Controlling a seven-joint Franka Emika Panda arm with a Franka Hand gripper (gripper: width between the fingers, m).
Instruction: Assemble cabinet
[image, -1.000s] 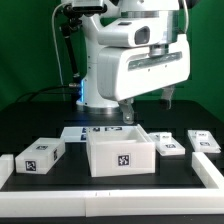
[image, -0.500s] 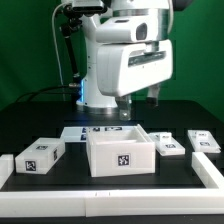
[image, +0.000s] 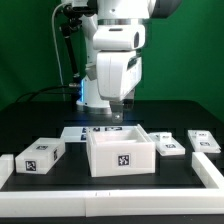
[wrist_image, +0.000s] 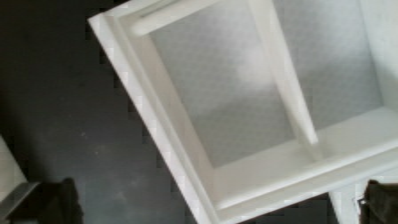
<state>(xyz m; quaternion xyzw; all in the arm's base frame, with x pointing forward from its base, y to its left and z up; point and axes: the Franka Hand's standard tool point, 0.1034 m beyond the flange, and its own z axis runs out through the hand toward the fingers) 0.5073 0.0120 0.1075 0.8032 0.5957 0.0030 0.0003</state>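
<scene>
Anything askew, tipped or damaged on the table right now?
Nothing stands out. The cabinet body sits upright and square, open side up. The left block and the right blocks lie flat, apart from it. No damage visible.

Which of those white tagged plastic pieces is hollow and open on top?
The large white box-shaped cabinet body in the middle; the three smaller white blocks look closed.

Open white cabinet body (wrist_image: 249, 110) with a thin inner ridge, on the black table (wrist_image: 63, 120).
</scene>
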